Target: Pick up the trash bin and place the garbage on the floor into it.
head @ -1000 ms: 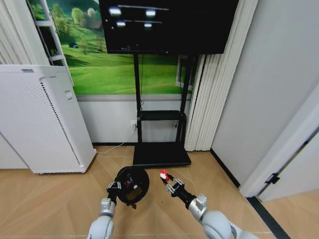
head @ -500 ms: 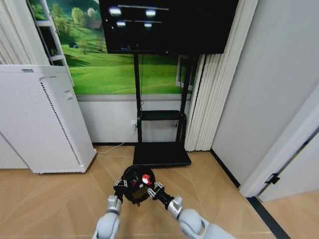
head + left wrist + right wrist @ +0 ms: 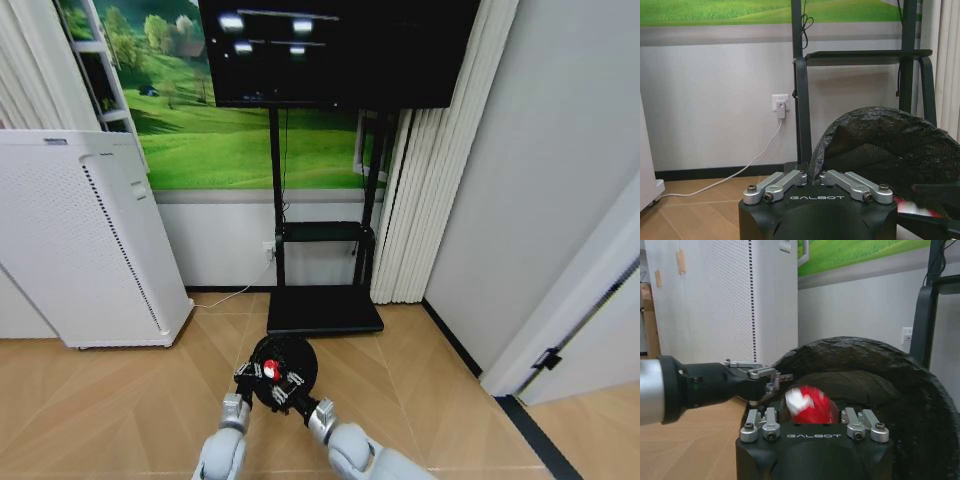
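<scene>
Low over the wooden floor (image 3: pixel 120 400), in front of the TV stand (image 3: pixel 325 310), the trash bin (image 3: pixel 283 362) hangs tilted with its mouth toward the robot, the left gripper (image 3: pixel 246 377) pinched on its rim. The right gripper (image 3: pixel 276 381) is opening to release the red-and-white wad (image 3: pixel 270 371) at the bin's mouth, so this looks like the drop-in step. The next move calls for drawing those fingers back from the bin.

Black mesh trash bin (image 3: pixel 283 368), thick rim, tipped w/ its mouth toward the robot, held up off the floor by its rim. Red-and-white wad (image 3: pixel 807 405) sits at the bin's mouth, just in front of the dark interior; wad looks crumpled, glossy.
</scene>
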Robot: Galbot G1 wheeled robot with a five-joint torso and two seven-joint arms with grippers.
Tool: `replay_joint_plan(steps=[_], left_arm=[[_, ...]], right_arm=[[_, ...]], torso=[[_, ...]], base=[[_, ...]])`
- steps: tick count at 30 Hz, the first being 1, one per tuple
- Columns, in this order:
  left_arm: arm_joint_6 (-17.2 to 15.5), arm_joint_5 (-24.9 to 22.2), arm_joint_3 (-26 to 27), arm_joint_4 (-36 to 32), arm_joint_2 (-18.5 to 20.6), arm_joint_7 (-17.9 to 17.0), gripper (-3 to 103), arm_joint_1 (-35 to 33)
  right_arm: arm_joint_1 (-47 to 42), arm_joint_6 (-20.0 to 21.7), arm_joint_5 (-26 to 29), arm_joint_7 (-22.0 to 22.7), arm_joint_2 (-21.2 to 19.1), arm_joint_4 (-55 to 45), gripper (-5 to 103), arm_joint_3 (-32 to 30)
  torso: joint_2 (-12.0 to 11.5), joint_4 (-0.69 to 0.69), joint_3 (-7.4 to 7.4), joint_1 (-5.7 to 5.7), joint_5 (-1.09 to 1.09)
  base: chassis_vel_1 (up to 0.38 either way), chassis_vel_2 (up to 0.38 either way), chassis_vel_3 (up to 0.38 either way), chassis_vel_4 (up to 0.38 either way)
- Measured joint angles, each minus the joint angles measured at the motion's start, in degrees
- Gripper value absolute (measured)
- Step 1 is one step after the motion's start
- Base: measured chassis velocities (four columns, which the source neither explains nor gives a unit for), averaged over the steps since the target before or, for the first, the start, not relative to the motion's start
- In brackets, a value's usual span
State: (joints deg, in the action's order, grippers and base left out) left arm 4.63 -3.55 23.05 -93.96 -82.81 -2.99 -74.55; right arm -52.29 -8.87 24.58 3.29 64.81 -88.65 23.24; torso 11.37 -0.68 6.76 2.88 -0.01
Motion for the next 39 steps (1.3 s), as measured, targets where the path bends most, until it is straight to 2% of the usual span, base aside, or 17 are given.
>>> replay_joint_plan(steps=[1,2,4,5,7,10,12,16,20,26,28,29,32,34,39], left_arm=[[0.0,0.0,0.0,0.0,0.0,0.0,4,0.0],[0.0,0.0,0.0,0.1,-0.2,0.1,4,0.1],[0.0,0.1,0.0,0.2,-0.2,0.1,4,0.1],[0.0,0.2,-0.1,0.2,-0.5,0.1,4,0.2],[0.0,0.2,-0.1,0.2,-0.6,0.1,4,0.2],[0.0,0.3,0.2,-0.1,-0.6,0.2,4,-0.2],[0.1,0.2,0.6,-0.4,-0.5,0.2,4,-0.5],[0.3,-0.1,2.5,-1.3,0.0,0.2,4,-1.5],[0.3,-1.3,6.0,-3.2,1.1,0.2,4,-2.8],[0.0,-2.0,9.2,-5.0,1.6,0.0,4,-3.8],[0.1,-1.9,11.3,-6.2,1.9,-0.1,4,-4.5],[0.2,-1.9,12.0,-6.6,2.0,-0.1,4,-4.8],[0.3,-1.9,12.9,-7.0,2.1,-0.1,4,-5.1],[0.4,-2.1,14.8,-7.9,2.1,-0.1,4,-5.9],[0.5,-2.4,16.9,-10.0,1.9,-0.1,4,-7.3]], right_arm=[[0.0,0.0,0.0,0.0,-0.2,0.0,57,-0.2],[-0.2,0.0,0.0,0.0,-0.8,-0.3,69,-0.5],[-0.3,0.0,0.0,0.0,-1.0,-0.3,69,-0.6],[-0.4,0.0,0.0,0.0,-1.3,-0.4,79,-0.9],[-0.5,0.0,0.0,0.0,-1.3,-0.4,79,-1.1],[-1.0,0.0,0.8,0.4,-1.9,-1.0,94,-2.9],[-1.2,0.0,1.4,0.7,-2.4,-1.5,98,-3.7],[-1.8,1.8,4.3,2.4,-4.5,-4.1,100,-6.8],[-3.8,5.5,10.1,7.5,-8.2,-9.1,100,-12.3],[-6.3,8.1,11.8,11.0,-10.8,-12.6,100,-18.9],[-8.8,14.3,15.0,14.5,-11.8,-15.7,100,-25.0],[-9.9,15.4,15.8,15.2,-12.0,-16.4,100,-26.9],[-11.0,15.9,15.8,15.4,-12.2,-16.7,100,-28.9],[-13.5,15.6,14.3,14.7,-12.2,-16.8,100,-33.5],[-17.9,15.8,11.8,14.2,-11.1,-17.0,100,-39.6]], torso=[[0.0,0.0,0.0,0.0,0.01],[0.0,0.0,0.0,0.0,0.0],[0.0,0.0,0.0,0.0,0.0],[0.0,0.0,0.0,0.0,0.01],[0.0,0.0,0.0,0.0,0.01],[0.0,0.0,0.0,0.0,0.01],[0.0,0.0,0.0,0.0,0.01],[0.0,0.0,0.0,0.0,0.01],[0.0,0.01,0.0,0.0,0.02],[0.0,0.0,0.0,0.0,0.01],[0.0,0.01,0.0,0.0,0.01],[0.0,0.0,-0.01,0.0,0.0],[0.0,0.0,-0.01,0.0,0.01],[0.0,0.02,-0.01,0.0,0.0],[0.0,0.01,-0.01,0.0,0.02]], base=[[0.0,0.0,0.0,0.0],[0.0,0.0,0.0,0.0],[0.0,0.0,0.0,0.0],[0.0,0.0,0.0,0.0],[0.0,0.0,0.0,0.0],[0.0,0.0,0.0,0.0],[0.0,0.0,0.0,0.0],[0.0,0.0,0.0,0.0],[0.0,0.0,0.0,0.0],[0.0,0.0,0.0,0.0],[0.0,0.0,0.0,0.0],[0.0,0.0,0.0,0.0],[0.0,0.0,0.0,0.0],[0.0,0.0,0.0,0.0],[0.0,0.0,0.0,0.0]])
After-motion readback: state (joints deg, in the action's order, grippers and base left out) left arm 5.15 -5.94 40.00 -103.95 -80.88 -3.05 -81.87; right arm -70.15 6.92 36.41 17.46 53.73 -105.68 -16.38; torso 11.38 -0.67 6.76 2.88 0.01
